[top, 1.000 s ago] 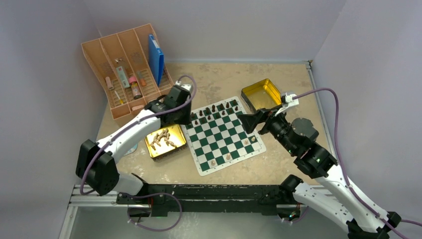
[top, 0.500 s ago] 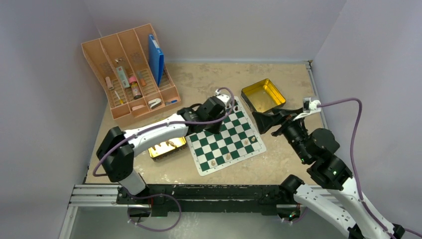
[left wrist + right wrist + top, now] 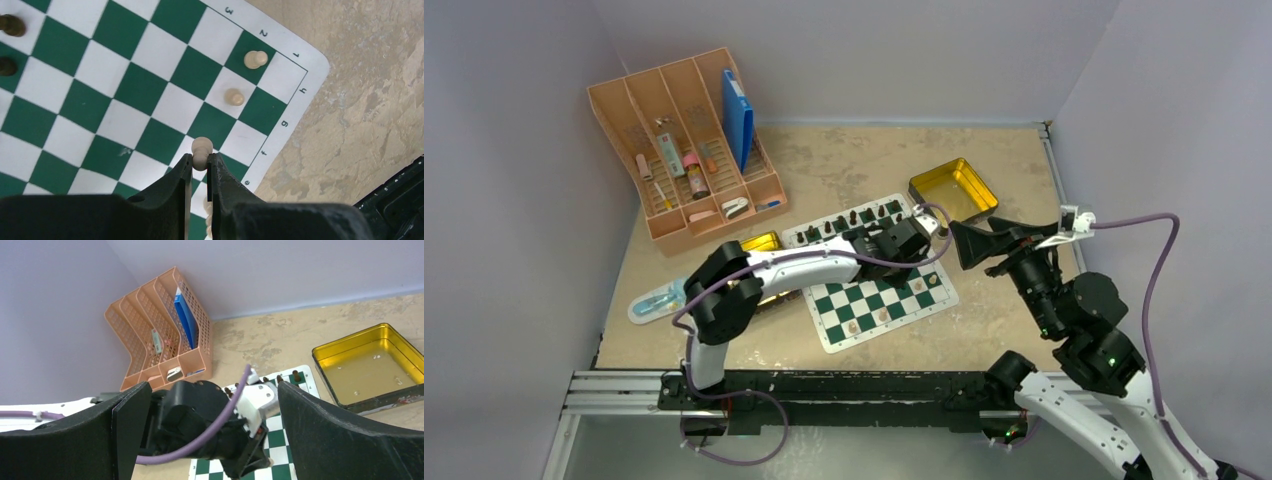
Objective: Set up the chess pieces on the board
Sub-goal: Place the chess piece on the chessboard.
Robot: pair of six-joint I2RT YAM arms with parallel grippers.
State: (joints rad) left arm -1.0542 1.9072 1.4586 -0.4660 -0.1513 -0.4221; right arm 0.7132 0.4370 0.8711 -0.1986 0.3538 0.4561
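Pawn-placing is what this looks like. The left gripper [image 3: 199, 161] has its fingers pinched on the neck of a light pawn [image 3: 202, 146], carried over the board [image 3: 150, 90] toward its near right corner. It sits just beside two light pawns [image 3: 233, 96] standing in the second row (the next square along looks like the target). That pawn's long axis seems to run along the fingers, its base poking past the tips and its round head held between them. Off the board's right edge, the right gripper [image 3: 969, 245] hangs spread wide, holding nothing, presumably keeping clear.
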